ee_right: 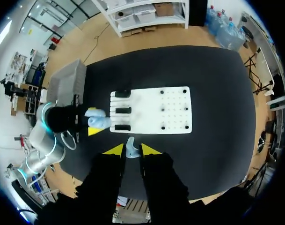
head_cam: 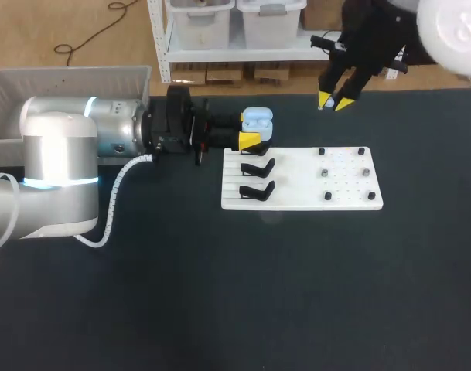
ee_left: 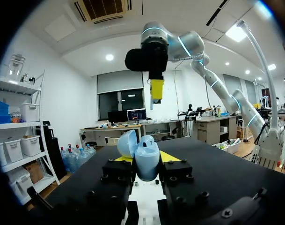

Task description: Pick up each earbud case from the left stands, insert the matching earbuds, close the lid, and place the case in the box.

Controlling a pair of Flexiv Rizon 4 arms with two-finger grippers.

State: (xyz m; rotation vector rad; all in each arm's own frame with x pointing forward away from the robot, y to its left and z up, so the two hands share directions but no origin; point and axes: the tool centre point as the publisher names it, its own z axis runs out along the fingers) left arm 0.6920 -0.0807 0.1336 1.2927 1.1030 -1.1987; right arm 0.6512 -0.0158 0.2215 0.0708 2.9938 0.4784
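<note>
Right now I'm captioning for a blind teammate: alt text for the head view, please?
The left tool holds an open pale-blue earbud case at the far left corner of a white board, beside two empty black stands. The right tool hangs past the board's far edge, pinching a small white earbud.

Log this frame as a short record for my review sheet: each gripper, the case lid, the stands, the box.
left gripper: shut on the earbud case, held at the stand end of the white board
case lid: open
right gripper: shut on a pale earbud, above the table beyond the board's far edge
black stands: two show bare in the head view
grey box: behind the left arm; no case seen in it
stage: earbud not yet in the case
</note>
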